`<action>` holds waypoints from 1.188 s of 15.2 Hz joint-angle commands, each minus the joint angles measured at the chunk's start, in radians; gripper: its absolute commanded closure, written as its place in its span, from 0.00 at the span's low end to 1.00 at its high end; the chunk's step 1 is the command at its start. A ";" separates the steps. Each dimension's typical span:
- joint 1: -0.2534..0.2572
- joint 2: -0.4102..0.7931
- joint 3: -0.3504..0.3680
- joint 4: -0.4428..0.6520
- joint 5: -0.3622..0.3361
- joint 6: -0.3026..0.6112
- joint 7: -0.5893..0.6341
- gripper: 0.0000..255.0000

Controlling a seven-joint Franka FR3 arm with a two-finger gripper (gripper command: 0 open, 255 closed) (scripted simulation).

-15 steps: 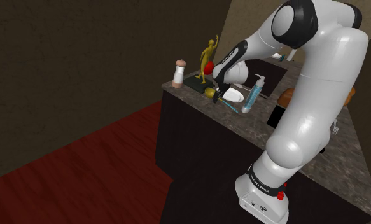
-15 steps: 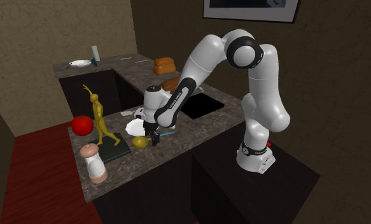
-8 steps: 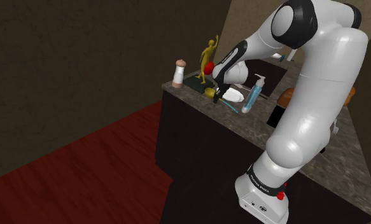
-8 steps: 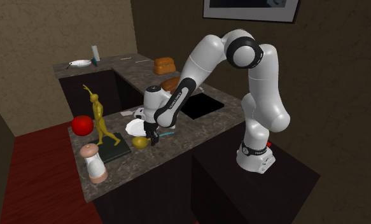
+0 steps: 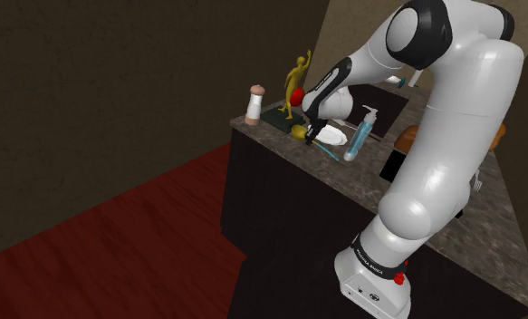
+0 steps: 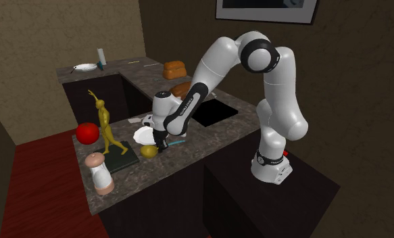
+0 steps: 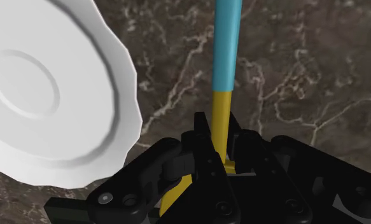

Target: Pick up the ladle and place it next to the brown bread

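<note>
The ladle lies on the dark marble counter (image 6: 188, 152), its yellow bowl (image 6: 148, 151) (image 5: 299, 131) beside a white plate. Its handle (image 7: 227, 57) goes from yellow near the bowl to blue further out. My black gripper (image 7: 222, 137) (image 6: 163, 143) (image 5: 312, 136) points down at the counter and is shut on the yellow stretch of the handle, one finger (image 7: 203, 130) pressing on each side. A brown bread loaf (image 6: 174, 68) lies on the far counter, and a second brownish loaf (image 6: 182, 88) lies behind my forearm near the sink.
A scalloped white plate (image 7: 44, 95) (image 6: 145, 135) lies close beside the gripper. A golden figurine (image 6: 106, 125) on a dark base, a red apple (image 6: 88, 132) and a pepper mill (image 6: 99, 172) crowd the counter's end. A soap dispenser (image 5: 366, 127) and the sink (image 6: 212, 108) lie toward the stand.
The fingers have shut onto the ladle's handle from wide open. The arm and the ladle have hardly shifted.
</note>
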 commanded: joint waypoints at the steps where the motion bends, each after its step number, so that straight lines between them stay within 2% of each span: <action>1: -0.003 0.001 0.000 -0.001 0.001 0.000 -0.003 1.00; 18: 0.044 -0.194 -0.060 0.034 -0.143 -0.215 0.087 1.00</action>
